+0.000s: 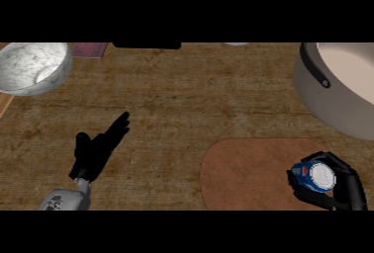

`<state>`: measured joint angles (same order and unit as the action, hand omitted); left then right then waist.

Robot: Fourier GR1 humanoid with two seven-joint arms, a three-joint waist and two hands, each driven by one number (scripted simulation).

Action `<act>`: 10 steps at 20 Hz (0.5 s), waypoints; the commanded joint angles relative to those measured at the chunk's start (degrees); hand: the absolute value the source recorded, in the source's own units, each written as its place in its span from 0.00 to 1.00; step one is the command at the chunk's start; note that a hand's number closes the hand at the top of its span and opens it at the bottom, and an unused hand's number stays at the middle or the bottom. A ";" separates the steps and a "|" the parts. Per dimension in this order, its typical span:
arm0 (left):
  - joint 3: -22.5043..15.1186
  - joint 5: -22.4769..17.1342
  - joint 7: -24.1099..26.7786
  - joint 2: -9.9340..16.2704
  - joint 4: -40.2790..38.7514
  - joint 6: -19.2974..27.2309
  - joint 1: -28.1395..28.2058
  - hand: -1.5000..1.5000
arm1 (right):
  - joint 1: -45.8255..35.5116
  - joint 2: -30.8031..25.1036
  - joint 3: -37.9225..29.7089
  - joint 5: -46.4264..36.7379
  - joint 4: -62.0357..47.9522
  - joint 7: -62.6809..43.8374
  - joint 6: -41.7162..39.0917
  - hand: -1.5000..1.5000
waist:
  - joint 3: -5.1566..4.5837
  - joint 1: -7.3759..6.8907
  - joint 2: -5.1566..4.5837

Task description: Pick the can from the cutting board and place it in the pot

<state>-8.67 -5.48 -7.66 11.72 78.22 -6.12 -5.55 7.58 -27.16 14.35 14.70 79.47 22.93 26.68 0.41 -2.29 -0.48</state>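
The left hand point(99, 148) rests at lower left over the wooden counter point(190, 94), fingers straight and holding nothing. Far left at the top sits a marbled bowl point(33, 66). Right of centre lies the round brown board point(248, 173). At its right edge the right hand point(342, 185) curls round the blue can point(315, 176). The grey pot point(340, 94) stands above, at the right edge.

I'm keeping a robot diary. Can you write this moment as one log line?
right hand: fingers round can | over cutting board | pot: no can | left hand: open
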 commanded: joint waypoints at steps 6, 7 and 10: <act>-0.59 0.02 -0.21 -1.18 0.14 0.29 -0.89 0.50 | -5.13 -20.67 -8.94 6.34 -7.69 9.17 -26.69 1.00 | 0.63 -0.23 -0.71; -0.58 0.48 0.12 -0.29 0.50 0.04 -0.40 0.50 | -5.44 -23.48 -10.25 7.06 -8.85 10.16 -29.83 1.00 | 0.54 -0.45 -0.43; -0.12 -0.12 0.08 -0.51 -0.13 -0.15 -0.79 0.50 | -6.47 -28.51 -13.86 7.78 -14.46 16.31 -36.06 1.00 | 0.58 0.21 -0.76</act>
<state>-9.03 -5.35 -7.60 11.11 78.31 -6.05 -6.20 2.57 -48.82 4.54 20.85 70.11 33.69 -0.83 0.92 -2.36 -1.07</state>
